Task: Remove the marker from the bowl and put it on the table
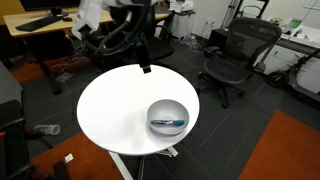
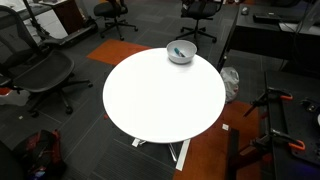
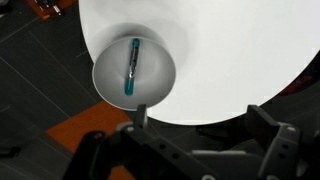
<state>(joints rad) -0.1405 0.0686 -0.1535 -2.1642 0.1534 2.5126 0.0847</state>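
The white bowl [image 1: 168,116] sits near one edge of the round white table [image 1: 115,110], and shows in both exterior views [image 2: 181,52]. The teal-blue marker [image 1: 167,124] lies inside the bowl. In the wrist view the marker [image 3: 133,67] lies lengthwise in the bowl [image 3: 112,80] on the table [image 3: 230,60]. My gripper [image 1: 146,66] hangs above the table's far edge, well away from the bowl. In the wrist view its fingers [image 3: 205,125] are spread wide apart and hold nothing.
Black office chairs [image 1: 235,55] [image 2: 35,70] stand around the table. Wooden desks [image 1: 40,25] are at the back. Orange carpet [image 1: 290,150] borders the table's base. A dark desk [image 2: 275,35] stands near the bowl side.
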